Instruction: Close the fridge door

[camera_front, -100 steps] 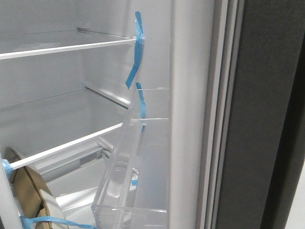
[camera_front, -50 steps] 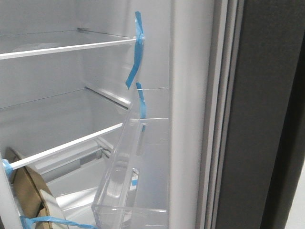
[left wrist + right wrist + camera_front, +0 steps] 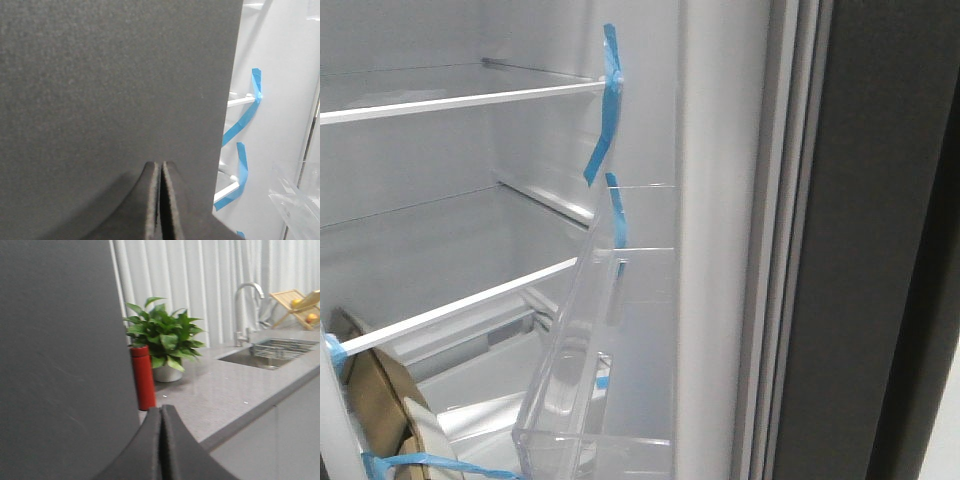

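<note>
The fridge door (image 3: pixel 880 250) stands open on the right of the front view. Its white inner lining (image 3: pixel 720 200) carries a clear plastic bin (image 3: pixel 610 380) with blue tape (image 3: pixel 616 215), beside a grey rubber seal (image 3: pixel 782 250). No gripper shows in the front view. My left gripper (image 3: pixel 160 167) is shut and empty, tips close to a plain dark grey panel (image 3: pixel 115 90); the fridge interior shows past the panel's edge. My right gripper (image 3: pixel 161 410) is shut and empty, next to the door's dark grey outer face (image 3: pixel 60 355). I cannot tell whether either touches.
Inside the fridge are white-edged glass shelves (image 3: pixel 470 100) with blue tape (image 3: pixel 605 110) and a cardboard piece (image 3: pixel 380 400) at the lower left. The right wrist view shows a grey counter (image 3: pixel 225 390), a red bottle (image 3: pixel 143 377), a potted plant (image 3: pixel 162 340) and a sink (image 3: pixel 272 352).
</note>
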